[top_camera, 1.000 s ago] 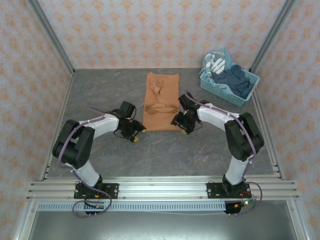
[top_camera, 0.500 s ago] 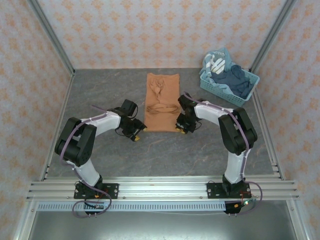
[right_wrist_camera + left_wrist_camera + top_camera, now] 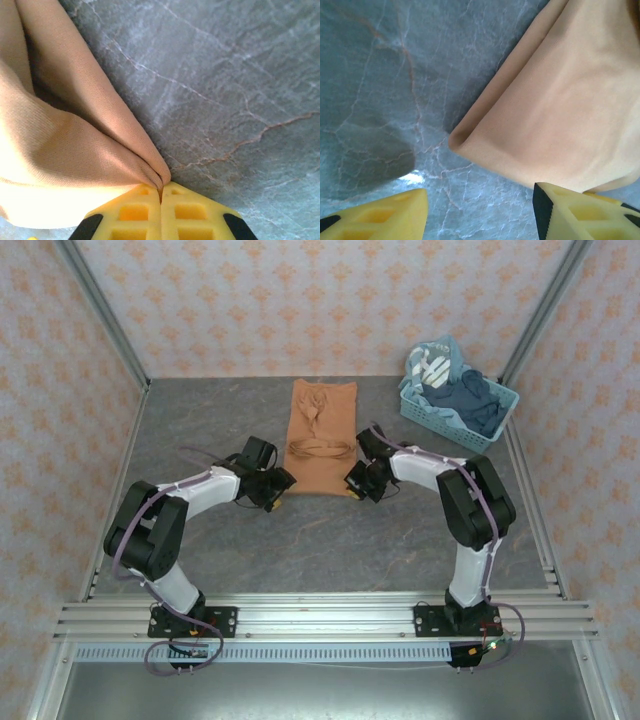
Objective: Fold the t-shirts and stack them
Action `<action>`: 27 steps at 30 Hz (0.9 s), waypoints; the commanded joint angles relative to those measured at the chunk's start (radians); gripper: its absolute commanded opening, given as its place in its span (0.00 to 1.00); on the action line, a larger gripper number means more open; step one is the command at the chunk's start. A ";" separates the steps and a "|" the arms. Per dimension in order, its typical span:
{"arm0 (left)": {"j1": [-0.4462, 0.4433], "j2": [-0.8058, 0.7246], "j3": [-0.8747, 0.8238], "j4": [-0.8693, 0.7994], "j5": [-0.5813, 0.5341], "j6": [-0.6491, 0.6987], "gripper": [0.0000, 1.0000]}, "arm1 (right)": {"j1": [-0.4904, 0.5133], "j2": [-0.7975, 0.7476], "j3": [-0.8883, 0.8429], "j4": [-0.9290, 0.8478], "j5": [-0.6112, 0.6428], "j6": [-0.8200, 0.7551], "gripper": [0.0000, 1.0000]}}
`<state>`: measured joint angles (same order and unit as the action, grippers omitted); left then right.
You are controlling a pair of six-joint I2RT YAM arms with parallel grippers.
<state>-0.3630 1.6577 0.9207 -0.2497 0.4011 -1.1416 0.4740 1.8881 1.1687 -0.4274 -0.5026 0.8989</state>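
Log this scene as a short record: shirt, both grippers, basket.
Shirt: orange-brown cotton t-shirt, folded into a narrow strip, flat on the grey marbled table
Left gripper: open, at the shirt's near left corner
Right gripper: shut on the shirt's near right corner
Basket: light blue plastic lattice basket, far right, holding blue clothes

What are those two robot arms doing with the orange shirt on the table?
They are working on folding it. The orange-brown t-shirt lies in a long strip on the grey table. The right tool is shut on the shirt's near right corner. The left tool is open at the near left corner, with the cloth just ahead of its yellow fingers, not gripped yet. A light blue basket holding more clothes sits at the back right.
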 commanded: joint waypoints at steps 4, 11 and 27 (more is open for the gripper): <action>0.009 0.027 -0.024 0.120 -0.072 -0.069 0.56 | -0.017 -0.042 -0.075 0.030 -0.047 0.089 0.00; 0.002 0.081 -0.012 0.095 -0.081 -0.090 0.35 | -0.023 -0.062 -0.096 0.030 -0.053 0.098 0.00; -0.017 0.052 -0.083 0.114 -0.108 -0.193 0.47 | -0.024 -0.072 -0.105 0.030 -0.059 0.099 0.00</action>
<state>-0.3725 1.6592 0.8463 -0.2127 0.2798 -1.2846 0.4568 1.8435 1.0843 -0.3687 -0.5735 0.9848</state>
